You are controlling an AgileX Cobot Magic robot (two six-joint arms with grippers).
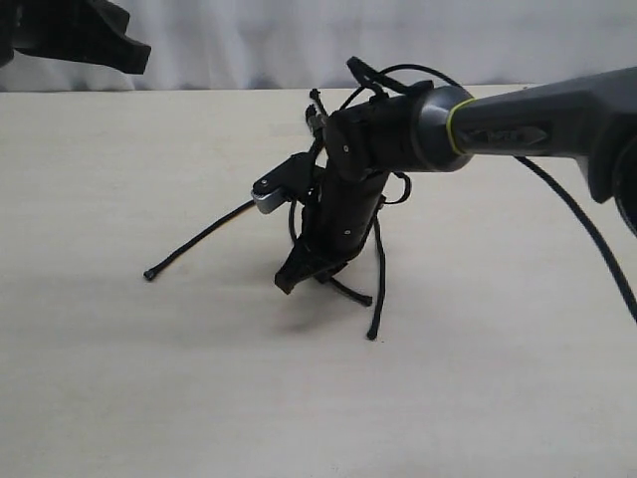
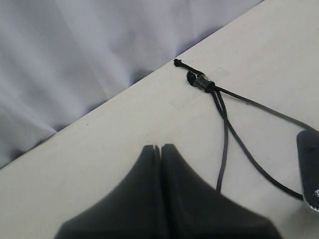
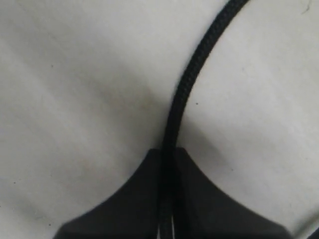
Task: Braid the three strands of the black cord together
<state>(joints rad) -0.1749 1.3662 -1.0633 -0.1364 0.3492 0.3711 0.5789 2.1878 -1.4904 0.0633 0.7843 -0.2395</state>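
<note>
The black cord's knot [image 1: 317, 108] is taped to the table near the far edge; the left wrist view shows the knot [image 2: 201, 82] under clear tape [image 2: 219, 72]. Three strands fan toward the front: a left strand [image 1: 199, 242], a short middle strand [image 1: 350, 292] and a right strand [image 1: 378, 289]. My right gripper [image 1: 291, 279] points down at the table and is shut on a strand [image 3: 180, 99], which runs between its jaws. My left gripper [image 2: 161, 147] is shut on nothing, hovering off the table's far left, short of the knot.
The right arm [image 1: 518, 124] reaches in from the right, trailing its smooth cable [image 1: 587, 234]. The left arm [image 1: 80, 40] hangs at the top left corner. A white curtain [image 1: 249, 40] backs the pale table [image 1: 299, 418].
</note>
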